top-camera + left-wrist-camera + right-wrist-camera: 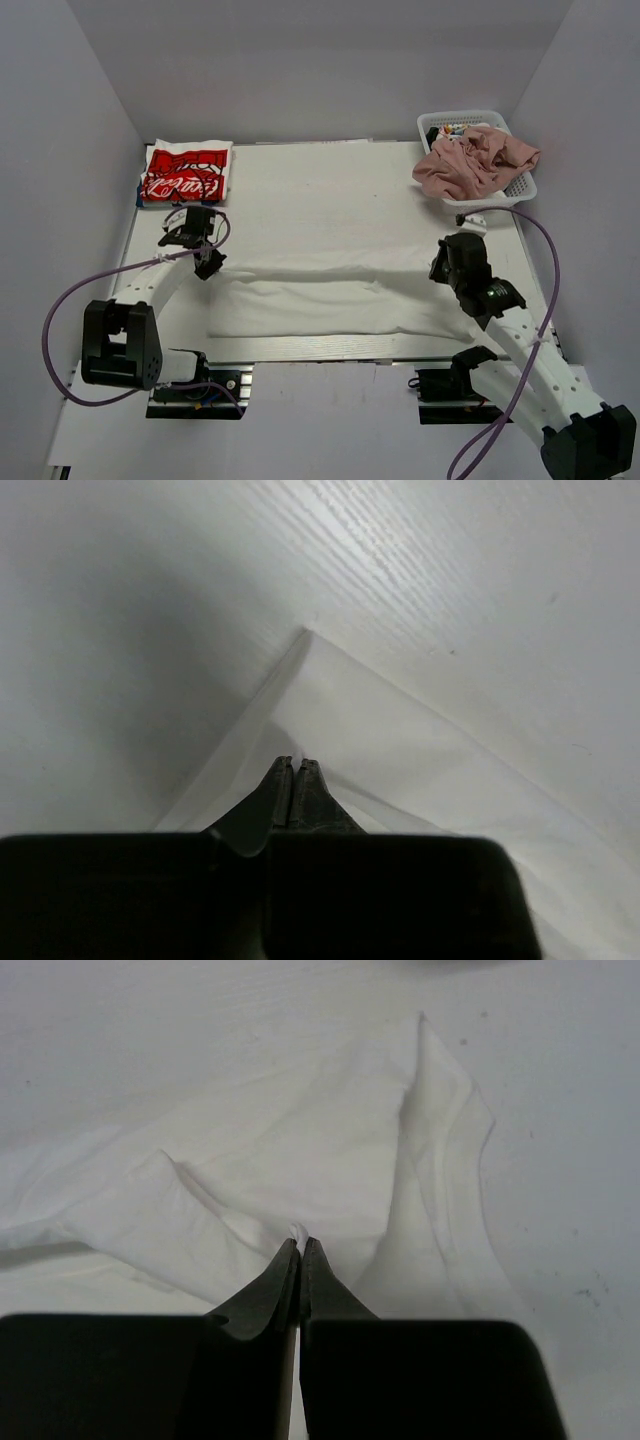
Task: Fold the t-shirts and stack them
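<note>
The folded red-print t-shirt [187,173] sits at the table's far left corner. My left gripper [297,764] and right gripper [300,1244] are both pinched shut on the white t-shirt [330,290] at its left and right ends. It looks light and limp, best held by its hems. The pink t-shirt [475,160] fills the basket [520,188] at the far right corner.

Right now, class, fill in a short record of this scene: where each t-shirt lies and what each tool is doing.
plain white t-shirt: laid out across the near half of the table
red-print t-shirt: folded, far left corner
pink t-shirt: crumpled, spilling over the basket at far right
left tool: shut on the white shirt's left end
right tool: shut on its right end
</note>
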